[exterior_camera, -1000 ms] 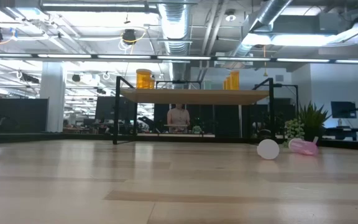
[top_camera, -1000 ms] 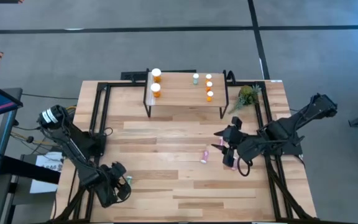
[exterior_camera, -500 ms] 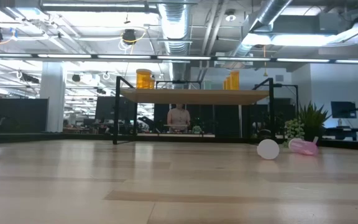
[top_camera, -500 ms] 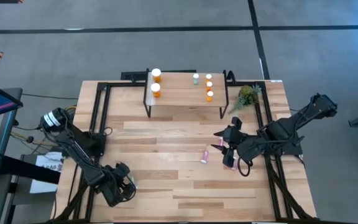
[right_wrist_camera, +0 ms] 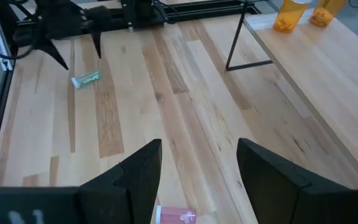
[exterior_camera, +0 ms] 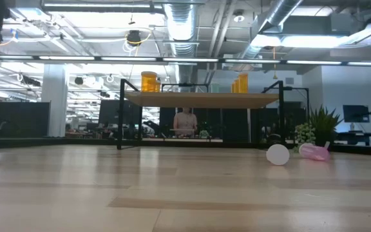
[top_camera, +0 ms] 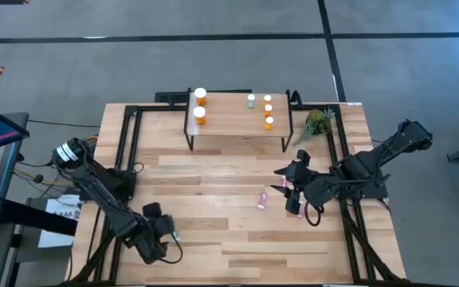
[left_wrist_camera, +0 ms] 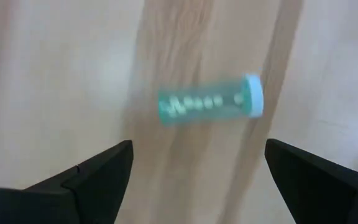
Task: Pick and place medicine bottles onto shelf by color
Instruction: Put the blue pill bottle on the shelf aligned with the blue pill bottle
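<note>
A pale green medicine bottle (left_wrist_camera: pixel 209 102) lay on its side on the workbench (top_camera: pixel 213 231) near the front left corner. In the left wrist view its long axis ran crosswise between the two dark fingers, white cap at one end; it looked blurred, with a translucent green body and a faint label. The right wrist view showed the same bottle (right_wrist_camera: pixel 86 79) flat on the planks just in front of the left arm.

The left gripper (left_wrist_camera: pixel 197 180) hovered above it with fingers spread wide, holding and touching nothing.

A pink medicine bottle (top_camera: pixel 262 199) lay on its side near the middle right of the workbench, cap toward the front edge. A second pink bottle (top_camera: pixel 295 209) lay by the right gripper (top_camera: pixel 287 185), mostly hidden by it; a pink body (right_wrist_camera: pixel 176 216) showed between that gripper's fingers in the right wrist view. Those fingers stood well apart and gripped nothing.

On the shelf (top_camera: pixel 233 123) at the back of the workbench, two larger orange bottles (top_camera: pixel 200 106) stood upright at the left end. Three small orange bottles (top_camera: pixel 268 112) stood upright in a row toward the right end, with one pale green upright bottle (top_camera: pixel 251 101) beside them. A small green plant (top_camera: pixel 317 123) sat right of the shelf.
</note>
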Controlling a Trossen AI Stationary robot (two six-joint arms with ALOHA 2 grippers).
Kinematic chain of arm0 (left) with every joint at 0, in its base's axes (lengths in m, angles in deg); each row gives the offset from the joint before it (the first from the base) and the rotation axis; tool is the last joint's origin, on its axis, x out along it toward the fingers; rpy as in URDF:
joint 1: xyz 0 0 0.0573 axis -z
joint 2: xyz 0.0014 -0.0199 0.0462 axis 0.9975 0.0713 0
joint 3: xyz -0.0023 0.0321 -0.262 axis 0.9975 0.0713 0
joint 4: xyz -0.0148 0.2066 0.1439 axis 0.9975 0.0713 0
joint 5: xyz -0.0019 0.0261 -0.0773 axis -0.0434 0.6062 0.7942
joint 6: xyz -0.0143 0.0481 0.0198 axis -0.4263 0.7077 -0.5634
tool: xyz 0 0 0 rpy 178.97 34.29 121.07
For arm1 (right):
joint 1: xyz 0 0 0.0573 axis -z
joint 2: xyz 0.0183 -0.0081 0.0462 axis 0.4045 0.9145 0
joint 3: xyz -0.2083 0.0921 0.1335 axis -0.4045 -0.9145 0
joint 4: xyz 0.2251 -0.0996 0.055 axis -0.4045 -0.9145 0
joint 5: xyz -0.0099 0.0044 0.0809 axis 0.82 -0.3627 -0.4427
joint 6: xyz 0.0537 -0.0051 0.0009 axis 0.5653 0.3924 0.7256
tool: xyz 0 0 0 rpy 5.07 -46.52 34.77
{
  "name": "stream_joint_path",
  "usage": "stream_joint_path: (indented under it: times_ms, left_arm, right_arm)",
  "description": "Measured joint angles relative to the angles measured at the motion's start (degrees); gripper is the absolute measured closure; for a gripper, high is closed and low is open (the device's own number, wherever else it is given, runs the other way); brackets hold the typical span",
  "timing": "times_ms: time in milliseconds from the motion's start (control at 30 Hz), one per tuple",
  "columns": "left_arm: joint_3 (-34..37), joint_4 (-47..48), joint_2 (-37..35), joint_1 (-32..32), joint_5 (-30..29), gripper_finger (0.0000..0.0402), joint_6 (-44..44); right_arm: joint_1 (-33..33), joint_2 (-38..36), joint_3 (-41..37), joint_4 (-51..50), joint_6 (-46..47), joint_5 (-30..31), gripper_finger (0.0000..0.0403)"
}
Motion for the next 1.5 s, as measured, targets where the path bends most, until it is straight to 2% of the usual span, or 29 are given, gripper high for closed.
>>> stream_joint_path:
  times_ms: [100,167,367,533,633,833,1267,1367,1500]
  left_arm:
    - [-2.32,2.55,0.0,0.06,-5.33,0.0049,11.62]
    - [-2.5,2.25,0.0,0.06,-6.53,0.0049,19.98]
    - [-2.45,2.23,1.12,0.06,-2.18,0.0049,43.37]
    - [-2.23,0.79,3.55,-0.85,-1.07,0.0049,52.79]
    - [-2.23,0.23,5.9,-2.19,0.02,0.0049,54.42]
    - [-2.54,-1.57,9.65,-4.72,5.76,0.0049,57.3]
    - [-2.15,-4.91,8.96,-7.88,13.55,0.005,57.59]
    - [-2.15,-5.51,9.05,-7.88,14.54,0.0062,57.55]
    - [-2.15,-5.66,9.05,-7.79,14.94,0.01,57.81]
  right_arm:
    - [0.0,0.0,0.0,0.0,0.0,0.02,0.0171]
    - [0.0,0.0,0.0,0.02,0.02,0.02,0.0171]
    - [-0.37,0.0,0.0,0.38,0.04,0.04,0.0171]
    - [-0.33,0.0,0.0,0.44,0.04,0.06,0.0171]
    - [-0.31,0.4,-0.02,0.81,0.04,0.17,0.0171]
    - [-0.28,2.23,0.05,1.22,0.03,0.18,0.0171]
    - [-0.24,6.58,-0.09,0.95,0.23,-0.09,0.0171]
    - [-0.24,6.58,-0.09,1.01,0.39,-0.09,0.0171]
    - [-0.24,6.19,-0.09,1.11,0.5,-0.07,0.0171]
